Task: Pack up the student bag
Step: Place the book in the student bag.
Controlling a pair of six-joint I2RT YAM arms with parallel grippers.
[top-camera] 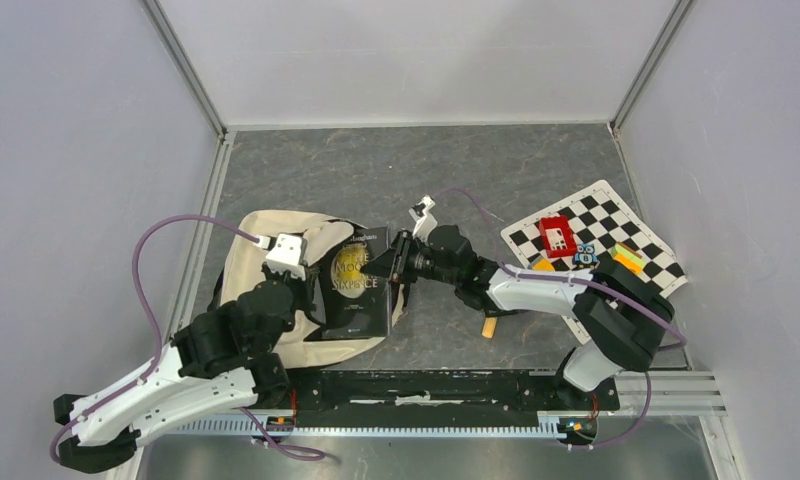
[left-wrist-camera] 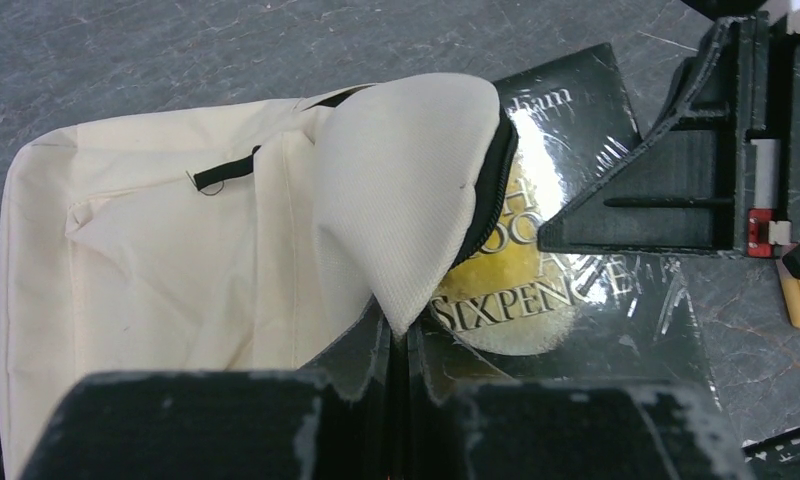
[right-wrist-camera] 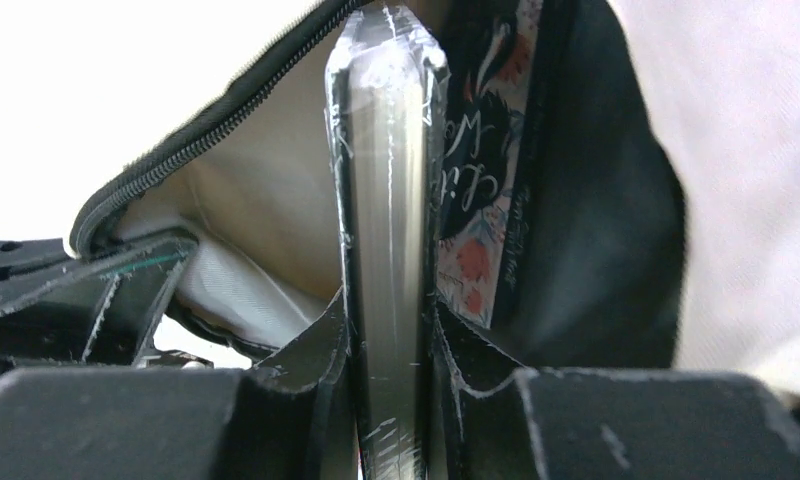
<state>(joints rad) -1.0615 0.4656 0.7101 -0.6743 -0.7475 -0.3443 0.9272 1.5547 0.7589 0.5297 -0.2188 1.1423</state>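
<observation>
The cream student bag (top-camera: 251, 262) lies flat at the left of the table; it also shows in the left wrist view (left-wrist-camera: 176, 240). My left gripper (top-camera: 294, 288) is shut on the bag's cream flap (left-wrist-camera: 406, 200) and holds its black-zippered opening up. A black book with a gold moon cover (top-camera: 356, 285) sticks half out of that opening. My right gripper (top-camera: 394, 262) is shut on the book's right edge (right-wrist-camera: 386, 220), seen edge-on between the fingers. A second book with a floral cover (right-wrist-camera: 481, 200) sits in the bag behind it.
A checkerboard mat (top-camera: 596, 250) at the right carries a red toy (top-camera: 556, 236), a small owl figure (top-camera: 585, 254) and a yellow-green block (top-camera: 631, 260). A tan stick (top-camera: 489, 327) lies under the right arm. A metal rail (top-camera: 426, 400) runs along the near edge.
</observation>
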